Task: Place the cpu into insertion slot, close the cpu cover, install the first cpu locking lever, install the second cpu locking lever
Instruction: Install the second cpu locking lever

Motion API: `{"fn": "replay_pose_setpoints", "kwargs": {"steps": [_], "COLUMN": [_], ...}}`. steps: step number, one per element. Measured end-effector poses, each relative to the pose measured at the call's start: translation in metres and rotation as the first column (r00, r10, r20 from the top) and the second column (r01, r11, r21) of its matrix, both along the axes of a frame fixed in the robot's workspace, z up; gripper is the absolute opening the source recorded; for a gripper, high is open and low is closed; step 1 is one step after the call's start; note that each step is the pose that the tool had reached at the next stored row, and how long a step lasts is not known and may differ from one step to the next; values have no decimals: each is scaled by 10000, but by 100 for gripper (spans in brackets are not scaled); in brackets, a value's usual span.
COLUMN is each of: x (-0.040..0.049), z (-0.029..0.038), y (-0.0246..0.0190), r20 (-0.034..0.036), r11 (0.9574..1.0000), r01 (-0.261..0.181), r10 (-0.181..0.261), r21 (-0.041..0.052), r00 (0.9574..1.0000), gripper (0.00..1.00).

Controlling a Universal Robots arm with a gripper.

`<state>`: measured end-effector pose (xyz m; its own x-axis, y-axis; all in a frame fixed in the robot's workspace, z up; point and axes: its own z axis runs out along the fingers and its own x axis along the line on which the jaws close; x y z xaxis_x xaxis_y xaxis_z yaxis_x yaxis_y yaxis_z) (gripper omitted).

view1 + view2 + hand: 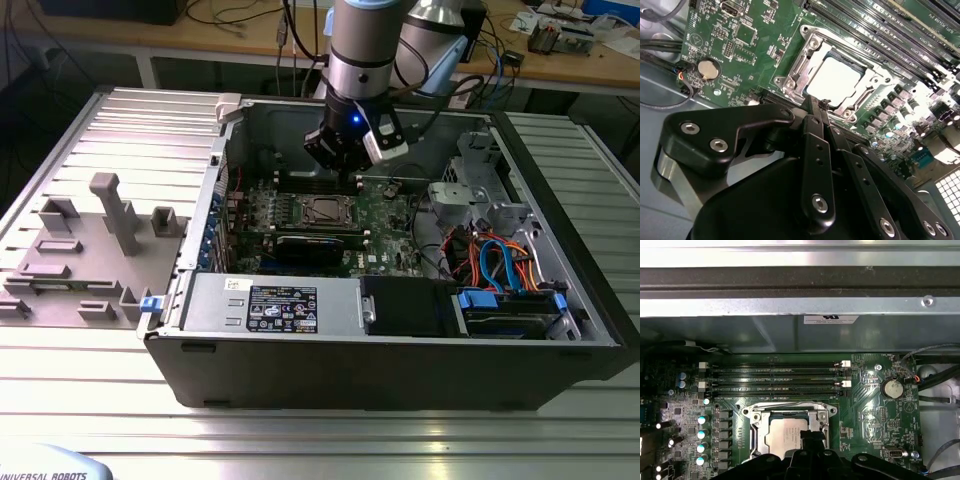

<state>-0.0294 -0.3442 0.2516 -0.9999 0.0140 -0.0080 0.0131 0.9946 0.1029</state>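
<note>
Hovering pincer [816,102] beside cpu cover [837,75] rim

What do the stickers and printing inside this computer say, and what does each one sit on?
Black-and-white sticker on the power supply box: print too small to read.
White label on the case wall, in the first wrist view: too small to read.
White lettering on the green circuit board: too small to read.
None of these can be quoted.
</note>
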Motion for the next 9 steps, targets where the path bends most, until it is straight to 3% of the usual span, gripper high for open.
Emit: {"fn": "replay_pose_setpoints", "kwargs": {"steps": [9], "x": [0], "z": [1], "y": [-8], "r20": [0], "r11": [10000], "r01": [-1], "r10": [1], "r21": [-1], "r00": [10000], "gripper": [11]}}
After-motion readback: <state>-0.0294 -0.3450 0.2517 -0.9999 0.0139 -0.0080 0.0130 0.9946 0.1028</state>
